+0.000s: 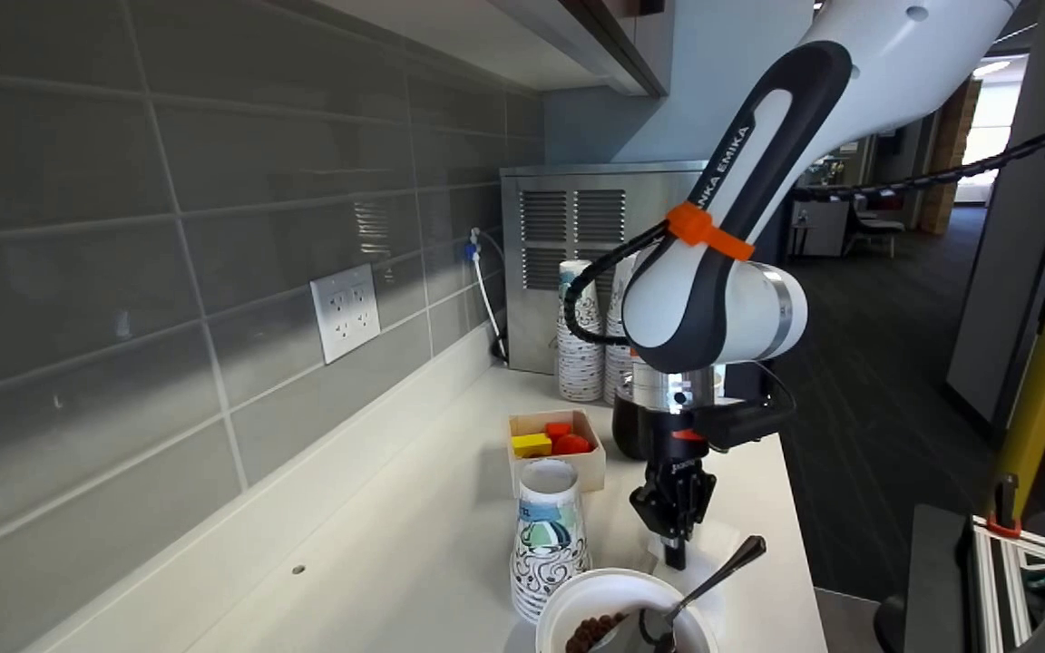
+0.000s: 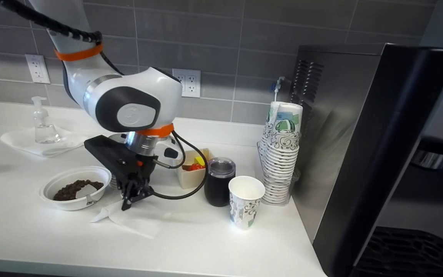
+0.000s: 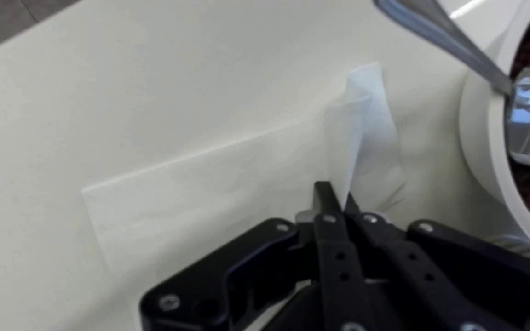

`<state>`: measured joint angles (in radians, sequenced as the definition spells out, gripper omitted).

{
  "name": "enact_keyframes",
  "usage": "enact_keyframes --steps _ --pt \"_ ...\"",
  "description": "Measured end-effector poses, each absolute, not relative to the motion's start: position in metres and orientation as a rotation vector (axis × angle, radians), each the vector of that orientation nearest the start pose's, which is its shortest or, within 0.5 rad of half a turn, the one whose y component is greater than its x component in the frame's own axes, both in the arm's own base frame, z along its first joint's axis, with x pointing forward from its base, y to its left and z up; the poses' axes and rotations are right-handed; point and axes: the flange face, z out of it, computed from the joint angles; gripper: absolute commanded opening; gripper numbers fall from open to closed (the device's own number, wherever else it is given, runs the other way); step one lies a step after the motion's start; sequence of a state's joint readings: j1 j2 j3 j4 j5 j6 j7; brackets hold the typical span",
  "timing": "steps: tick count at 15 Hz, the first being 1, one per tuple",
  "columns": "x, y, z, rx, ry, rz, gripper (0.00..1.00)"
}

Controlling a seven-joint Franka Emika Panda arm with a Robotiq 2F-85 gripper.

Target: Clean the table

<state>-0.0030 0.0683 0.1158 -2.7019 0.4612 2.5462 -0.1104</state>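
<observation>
The table [image 1: 377,562] is a long off-white countertop; it also shows in an exterior view [image 2: 190,246] and in the wrist view [image 3: 154,82]. A thin white paper napkin [image 3: 219,184] lies spread on it, with one end folded and raised; it also shows in an exterior view [image 2: 137,221]. My gripper [image 3: 338,197] is shut on a pinched fold of the napkin, low at the table surface. In both exterior views the gripper [image 1: 675,553] [image 2: 126,204] points down beside the white bowl. The part of the napkin under the gripper is hidden.
A white bowl [image 2: 71,204] with brown cereal and a spoon [image 1: 727,571] stands close beside the gripper. Stacked cups [image 1: 548,544], a wooden box [image 1: 590,467] of blocks, a black tumbler [image 2: 217,188], a paper cup [image 2: 244,204] and a soap bottle [image 2: 46,132] stand around.
</observation>
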Motion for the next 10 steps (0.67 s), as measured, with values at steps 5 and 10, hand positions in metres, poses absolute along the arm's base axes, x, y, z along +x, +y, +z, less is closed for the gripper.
enact_keyframes --steps 5,10 --pt "0.381 0.011 0.188 -2.958 0.363 0.322 0.00" --pt "0.406 -0.013 0.201 -2.908 0.536 0.145 0.00"
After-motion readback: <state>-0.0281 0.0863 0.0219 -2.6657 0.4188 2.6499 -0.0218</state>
